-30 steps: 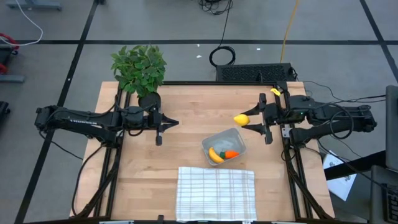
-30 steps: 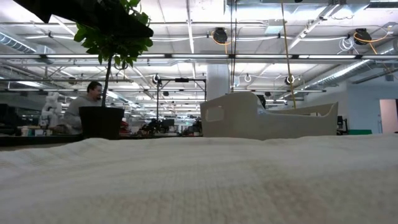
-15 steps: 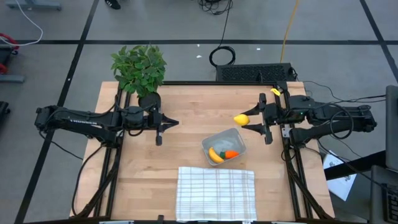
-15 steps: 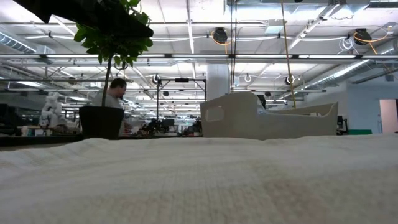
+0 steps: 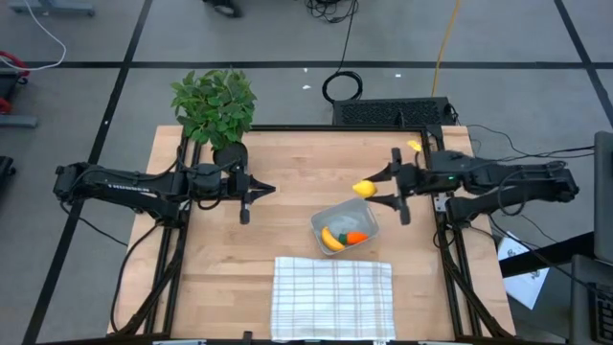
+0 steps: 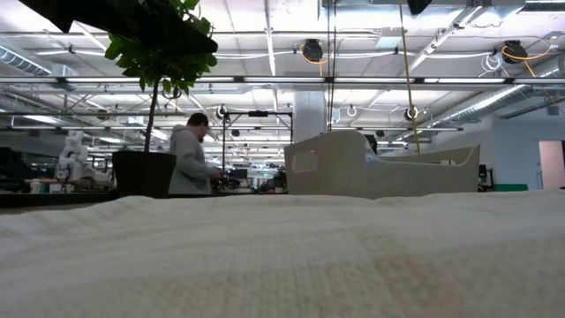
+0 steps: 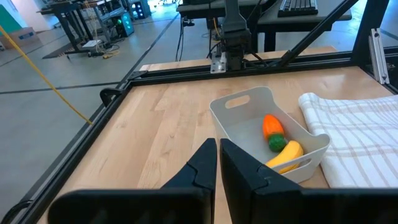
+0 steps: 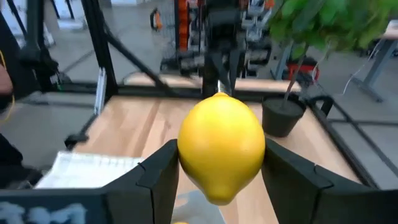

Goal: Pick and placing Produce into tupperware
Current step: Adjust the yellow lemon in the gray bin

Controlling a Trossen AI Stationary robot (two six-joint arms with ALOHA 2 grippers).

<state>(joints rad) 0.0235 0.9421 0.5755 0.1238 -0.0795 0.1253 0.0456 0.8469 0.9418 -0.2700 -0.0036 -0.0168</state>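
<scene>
In the high view my right gripper [image 5: 373,189] is shut on the small yellow lemon [image 5: 362,189], just beyond the far rim of the tupperware [image 5: 367,210]. The translucent grey container holds the yellow banana [image 5: 331,239] and the orange carrot [image 5: 356,237], which also show in the left wrist view as banana [image 7: 285,154] and carrot [image 7: 272,128]. My left gripper [image 5: 253,192] waits shut over the table's left half, near the plant pot; its fingers [image 7: 217,157] point toward the tupperware [image 7: 247,124]. My right gripper [image 8: 221,155] pinches the lemon [image 8: 221,144] between its two fingers [image 8: 160,172], one on each side of its round body. The fingers come in level from the table's right. The lemon is lifted clear of the table, its pointed tip [image 8: 214,198] hanging down.
A white checked cloth [image 5: 332,297] lies at the table's near edge and fills the foreground of the low view [image 6: 282,256]. A leafy potted plant [image 5: 215,105] stands at the far left corner. Bare wood lies between the two grippers. A person [image 6: 189,159] stands in the room behind.
My right gripper has carried the lemon a short way toward the table's left and slightly nearer, closer to the tupperware's far rim, still shut on it. In the room behind, a person has walked to the right.
</scene>
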